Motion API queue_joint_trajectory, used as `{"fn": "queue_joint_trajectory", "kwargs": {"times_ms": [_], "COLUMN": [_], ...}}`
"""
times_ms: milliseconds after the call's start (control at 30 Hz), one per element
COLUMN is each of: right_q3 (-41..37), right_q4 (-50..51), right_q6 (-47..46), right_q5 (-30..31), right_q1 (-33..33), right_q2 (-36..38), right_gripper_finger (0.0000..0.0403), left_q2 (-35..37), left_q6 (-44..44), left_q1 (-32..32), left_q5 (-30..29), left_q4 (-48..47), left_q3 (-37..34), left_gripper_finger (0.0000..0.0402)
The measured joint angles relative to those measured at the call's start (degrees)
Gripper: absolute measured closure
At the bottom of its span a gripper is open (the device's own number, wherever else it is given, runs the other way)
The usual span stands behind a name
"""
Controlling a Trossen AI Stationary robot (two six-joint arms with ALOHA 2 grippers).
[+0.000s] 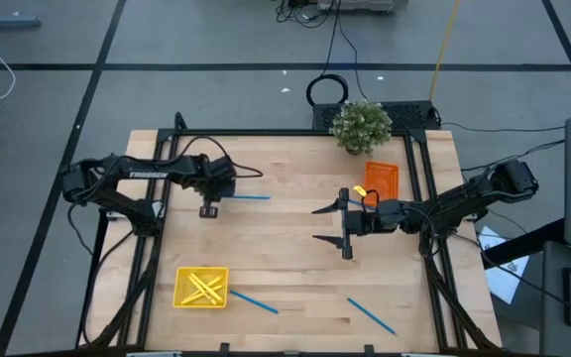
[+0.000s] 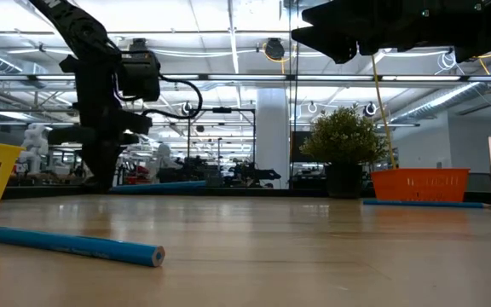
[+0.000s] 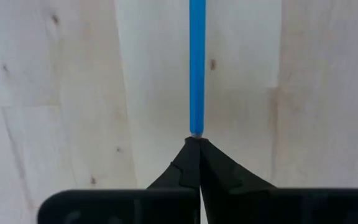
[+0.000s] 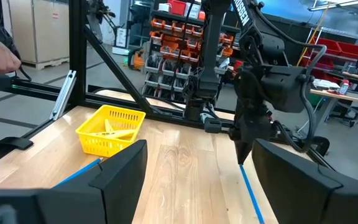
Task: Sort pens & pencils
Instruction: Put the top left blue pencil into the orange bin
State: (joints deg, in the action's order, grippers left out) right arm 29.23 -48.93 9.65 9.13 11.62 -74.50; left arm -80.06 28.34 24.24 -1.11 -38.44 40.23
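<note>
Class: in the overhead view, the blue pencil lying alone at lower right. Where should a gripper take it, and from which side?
Grip the blue pencil at its middle, coming straight down from above, fingers set across its diagonal line. It lies flat on the table, thin and straight, nothing touching it, so mid-length should keep it level. The open right gripper looks nearest.

Blue pencils point(image 1: 249, 196) lay on the pale wooden desk point(image 1: 285, 248) near yellow point(image 1: 201, 288) and orange trays point(image 1: 383, 178).
</note>
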Motion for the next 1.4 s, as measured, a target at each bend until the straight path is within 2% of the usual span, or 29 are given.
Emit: {"fn": "queue_joint_trajectory", "kwargs": {"times_ms": [233, 533, 700, 867, 1000, 1233, 1400], "right_q3": [0.0, 0.0, 0.0, 0.0, 0.0, 0.0, 0.0], "right_q4": [0.2, 0.8, 0.8, 0.8, 0.8, 0.8, 0.8], "right_q6": [0.0, -0.2, -0.2, -0.2, -0.2, -0.2, -0.2], "right_q5": [0.0, 0.0, 0.0, 0.0, 0.0, 0.0, 0.0], "right_q1": [0.0, 0.0, 0.0, 0.0, 0.0, 0.0, 0.0], "right_q2": [0.0, 0.0, 0.0, 0.0, 0.0, 0.0, 0.0], "right_gripper_finger": [0.0124, 0.0124, 0.0124, 0.0124, 0.0124, 0.0124, 0.0124], "left_q2": [4.1, 15.5, 19.7, 20.3, 19.3, 19.2, 19.2], "left_q6": [-1.4, -15.1, -17.3, -18.0, -18.2, -21.4, -25.4], "left_q1": [-0.8, -1.6, -6.1, -12.4, -17.5, -23.9, -26.8], "left_q5": [1.0, 4.9, 6.0, 5.4, 3.9, -0.4, -3.4], "left_q4": [3.1, 10.6, 16.7, 25.2, 37.0, 65.8, 78.1], "left_q3": [0.1, 0.1, 0.1, 0.1, -1.3, -14.1, -22.0], "left_gripper_finger": [0.0401, 0.0401, 0.0401, 0.0401, 0.0401, 0.0402, 0.0402]}}
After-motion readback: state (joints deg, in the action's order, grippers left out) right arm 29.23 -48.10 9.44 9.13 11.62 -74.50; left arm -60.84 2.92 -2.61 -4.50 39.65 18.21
